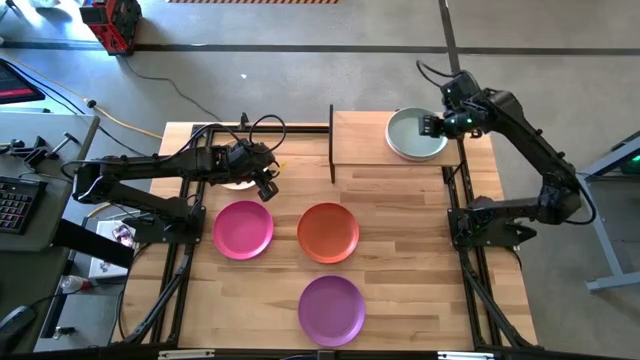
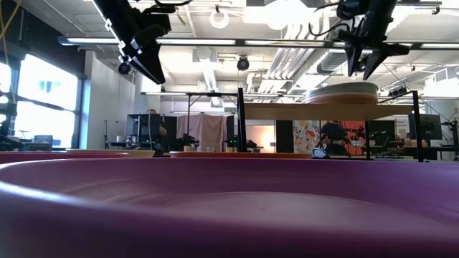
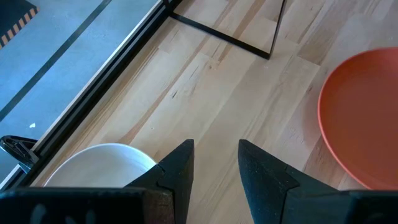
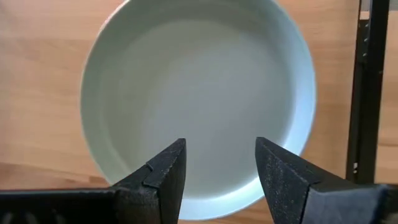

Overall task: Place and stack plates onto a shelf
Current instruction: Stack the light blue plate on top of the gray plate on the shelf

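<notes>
A pale grey-green plate (image 1: 415, 133) tops a stack at the right end of the shelf (image 1: 360, 140). The right gripper (image 4: 219, 168) hangs above it, fingers spread and empty. Nearer than the shelf, magenta (image 1: 242, 229), orange (image 1: 328, 232) and purple (image 1: 331, 309) plates lie on the table (image 1: 420, 270). The left gripper (image 3: 215, 163), fingers apart and empty, hovers beside a cream plate (image 3: 99, 163) left of the shelf.

A stack of plates lies on the shelf (image 1: 362, 140), four plates (image 1: 328, 232) on the table.
</notes>
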Available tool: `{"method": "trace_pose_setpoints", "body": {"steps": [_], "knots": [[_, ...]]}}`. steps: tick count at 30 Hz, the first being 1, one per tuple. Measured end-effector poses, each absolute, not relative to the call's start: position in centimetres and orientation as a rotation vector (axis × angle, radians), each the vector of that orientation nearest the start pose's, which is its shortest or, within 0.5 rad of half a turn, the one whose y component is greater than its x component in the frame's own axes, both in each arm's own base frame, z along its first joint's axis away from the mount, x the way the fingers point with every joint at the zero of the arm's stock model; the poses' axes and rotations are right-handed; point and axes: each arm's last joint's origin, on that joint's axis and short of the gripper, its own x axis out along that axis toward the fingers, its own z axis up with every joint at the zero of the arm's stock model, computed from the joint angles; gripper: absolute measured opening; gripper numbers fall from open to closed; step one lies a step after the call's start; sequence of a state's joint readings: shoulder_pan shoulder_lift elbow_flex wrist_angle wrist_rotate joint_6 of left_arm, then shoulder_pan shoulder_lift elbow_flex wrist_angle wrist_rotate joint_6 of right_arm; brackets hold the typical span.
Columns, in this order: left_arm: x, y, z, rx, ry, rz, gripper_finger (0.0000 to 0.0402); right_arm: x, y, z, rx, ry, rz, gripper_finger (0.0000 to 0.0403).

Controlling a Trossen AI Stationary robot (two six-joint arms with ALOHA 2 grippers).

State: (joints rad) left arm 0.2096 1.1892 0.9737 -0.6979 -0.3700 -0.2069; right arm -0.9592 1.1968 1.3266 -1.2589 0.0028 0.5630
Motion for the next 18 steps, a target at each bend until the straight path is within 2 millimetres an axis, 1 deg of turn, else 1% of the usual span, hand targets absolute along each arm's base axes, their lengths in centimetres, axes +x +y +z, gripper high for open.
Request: {"method": "trace_pose_setpoints", "body": {"steps": [4, 12, 18], "knots": [[22.4, 5.8, 28.0, -0.113, 0.862, 0.631, 0.0115, 11.8, -17.1, 34.7, 0.983, 0.834, -1.192, 0.0169], [22.4, 5.8, 28.0, -0.113, 0.862, 0.631, 0.0115, 13.5, -19.5, 32.1, 1.003, 0.979, -1.184, 0.0169], [22.5, 5.8, 28.0, -0.113, 0.862, 0.631, 0.0115, 14.0, -20.2, 30.8, 1.031, 1.079, -1.181, 0.0169]]}}
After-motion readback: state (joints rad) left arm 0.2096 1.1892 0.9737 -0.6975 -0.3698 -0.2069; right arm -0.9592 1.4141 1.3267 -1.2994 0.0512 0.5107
